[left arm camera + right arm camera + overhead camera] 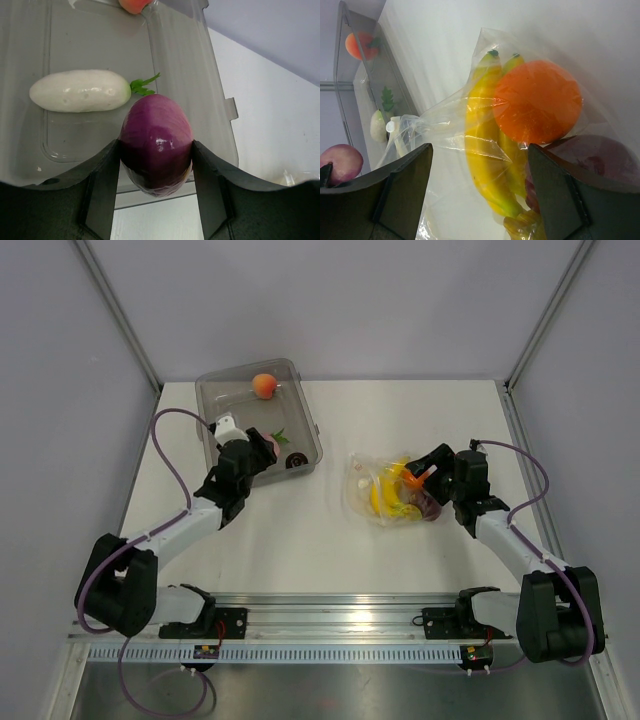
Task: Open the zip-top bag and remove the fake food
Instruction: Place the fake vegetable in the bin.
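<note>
The zip-top bag [385, 492] lies on the table right of centre, clear and crinkled. Inside it are a yellow banana bunch [482, 145], an orange [537, 102] and a dark red piece [590, 160]. My right gripper [425, 472] stands open over the bag, one finger on each side of the bananas and nothing pinched. My left gripper [262, 448] is shut on a purple round piece of fake food [156, 145], held above the near rim of the clear tub [200, 85]. In the tub lie a white radish [77, 91] and a peach [264, 386].
A dark round piece [296, 460] sits in the tub's near right corner. Grey walls and metal posts close in the table at the back and sides. The arm bases and a rail run along the near edge.
</note>
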Controlling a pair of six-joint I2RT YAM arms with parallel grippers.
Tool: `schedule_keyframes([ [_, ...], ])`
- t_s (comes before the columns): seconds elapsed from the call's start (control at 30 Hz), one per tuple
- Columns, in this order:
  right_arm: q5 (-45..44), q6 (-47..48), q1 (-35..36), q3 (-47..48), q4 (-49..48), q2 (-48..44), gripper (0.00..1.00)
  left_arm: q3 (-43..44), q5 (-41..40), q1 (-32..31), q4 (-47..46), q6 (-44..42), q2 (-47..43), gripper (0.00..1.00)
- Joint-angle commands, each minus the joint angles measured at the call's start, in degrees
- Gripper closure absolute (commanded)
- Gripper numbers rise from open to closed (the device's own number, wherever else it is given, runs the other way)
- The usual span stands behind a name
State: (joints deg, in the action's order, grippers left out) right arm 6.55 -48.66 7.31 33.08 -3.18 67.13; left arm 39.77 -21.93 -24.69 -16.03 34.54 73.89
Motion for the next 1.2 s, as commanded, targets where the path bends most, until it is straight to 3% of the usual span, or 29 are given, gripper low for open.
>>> schedule_keyframes([
  [0.0, -0.75, 0.32, -0.37, -0.03, -0.77, -1.22, 0.16, 3.65, -2.41, 0.78, 1.18, 2.10, 2.49, 0.55],
  [0.63, -0.22, 0.41, -0.28, -0.03, -1.04, -1.22, 0.16, 3.91, -2.59, 2.10, 0.74, 2.63, 6.09, 0.51],
  [0.87, -0.57, 0.59, -0.37, -0.03, -0.86, -1.74, 0.16, 3.74, -2.06, 2.19, 1.18, 3.25, 5.83, 0.26],
  [1.17, -0.57, 0.50, -0.28, -0.03, -0.86, -1.74, 0.16, 0.05, -0.22, 2.10, -3.65, 3.16, 1.97, 0.20],
])
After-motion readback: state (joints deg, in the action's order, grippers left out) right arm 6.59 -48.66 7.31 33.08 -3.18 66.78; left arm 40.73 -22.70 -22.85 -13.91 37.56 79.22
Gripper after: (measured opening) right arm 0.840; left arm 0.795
